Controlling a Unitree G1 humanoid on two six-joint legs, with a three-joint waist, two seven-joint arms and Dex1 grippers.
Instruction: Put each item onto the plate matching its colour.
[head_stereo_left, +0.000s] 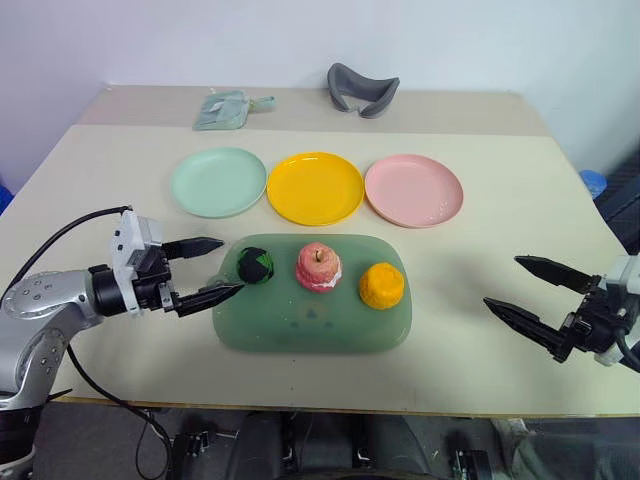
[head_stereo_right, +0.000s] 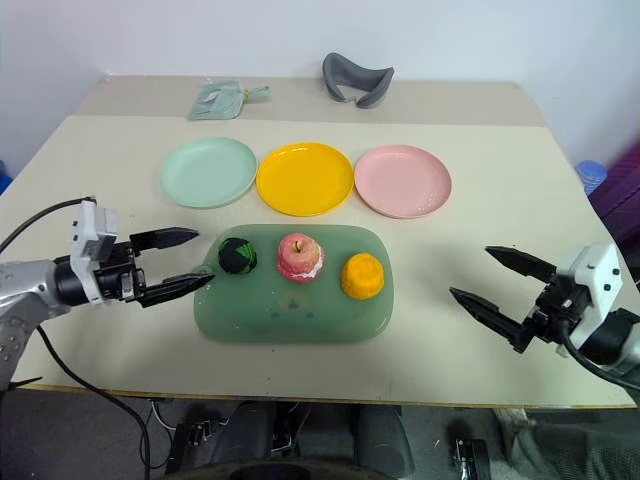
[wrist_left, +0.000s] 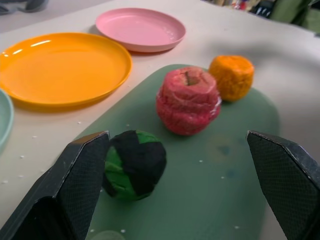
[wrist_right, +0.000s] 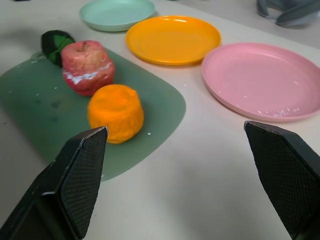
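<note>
Three items sit in a row on a dark green tray (head_stereo_left: 300, 325): a green-black ball (head_stereo_left: 255, 265), a pink-red apple (head_stereo_left: 318, 266) and an orange citrus (head_stereo_left: 381, 285). Behind the tray lie a mint green plate (head_stereo_left: 218, 181), a yellow plate (head_stereo_left: 314, 187) and a pink plate (head_stereo_left: 413, 190), all bare. My left gripper (head_stereo_left: 230, 267) is open at the tray's left end, its fingers either side of the ball's near side without touching it. My right gripper (head_stereo_left: 502, 281) is open over bare table, right of the tray and well clear of the citrus (wrist_right: 115, 112).
A grey curved object (head_stereo_left: 362, 90) and a pale green pouch (head_stereo_left: 228, 108) lie at the back of the table, beyond the plates. A blue object (head_stereo_left: 593, 182) shows past the table's right edge. Bare tabletop lies on both sides of the tray.
</note>
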